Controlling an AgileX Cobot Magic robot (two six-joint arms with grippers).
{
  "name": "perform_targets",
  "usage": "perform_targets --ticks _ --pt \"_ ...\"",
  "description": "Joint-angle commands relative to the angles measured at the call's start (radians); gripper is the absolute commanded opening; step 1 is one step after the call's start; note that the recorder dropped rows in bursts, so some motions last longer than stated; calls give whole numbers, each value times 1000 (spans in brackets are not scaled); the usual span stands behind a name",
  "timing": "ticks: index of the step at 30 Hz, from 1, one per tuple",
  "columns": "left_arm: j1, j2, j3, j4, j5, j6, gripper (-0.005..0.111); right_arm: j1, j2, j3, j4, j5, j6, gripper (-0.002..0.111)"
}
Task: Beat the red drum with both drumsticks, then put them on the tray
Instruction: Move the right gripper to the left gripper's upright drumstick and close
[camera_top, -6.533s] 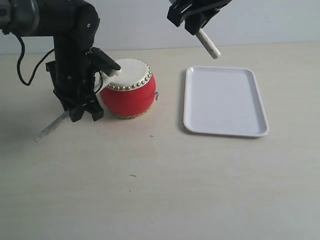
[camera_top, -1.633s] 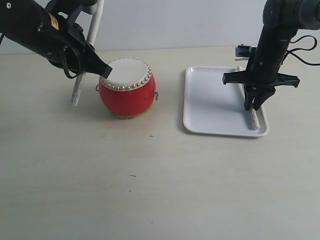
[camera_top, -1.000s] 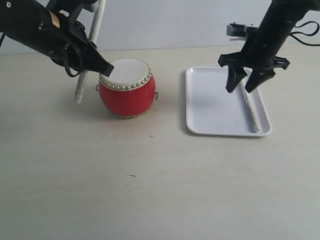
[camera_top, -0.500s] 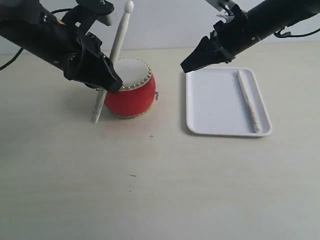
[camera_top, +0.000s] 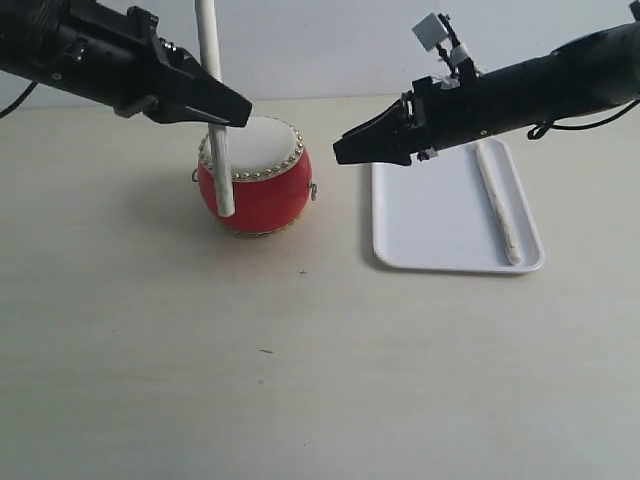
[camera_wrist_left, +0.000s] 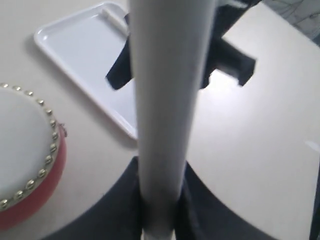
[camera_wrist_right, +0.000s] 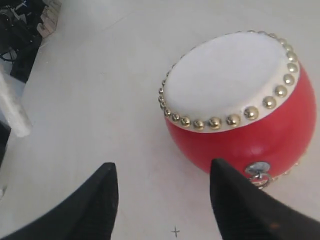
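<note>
My left claw (camera_top: 233, 109) pinches one stick (camera_top: 219, 170) upright, close by the red drum (camera_top: 262, 185). My right claw (camera_top: 345, 152) is spread, empty, between drum and tray (camera_top: 430, 225). The other stick (camera_top: 497, 200) lies by the tray's right edge. Carrying mine over, I might bump my right arm (camera_top: 540, 85).

One red drum (camera_top: 255, 180), one tray (camera_top: 430, 225), one worktop (camera_top: 300, 350). Two end effectors: the left end effector (camera_top: 238, 110) and the right end effector (camera_top: 342, 154). Two sticks: one drumstick (camera_top: 213, 90) in the left one's grip, a second drumstick (camera_top: 498, 205) lying well apart from the right one.
</note>
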Motion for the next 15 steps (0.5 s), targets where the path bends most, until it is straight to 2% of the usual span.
perform_targets --ticks 1,6,12,15 --pt "11 -11 3 -99 32 76 0 59 13 7 40 3 -31 54" --pt "32 -11 3 -116 34 98 0 119 6 7 101 3 -37 54" --pt "110 -11 5 -120 86 115 0 119 -24 15 35 3 -59 54" --pt "124 -11 20 -164 95 156 0 119 -24 34 83 3 -89 54"
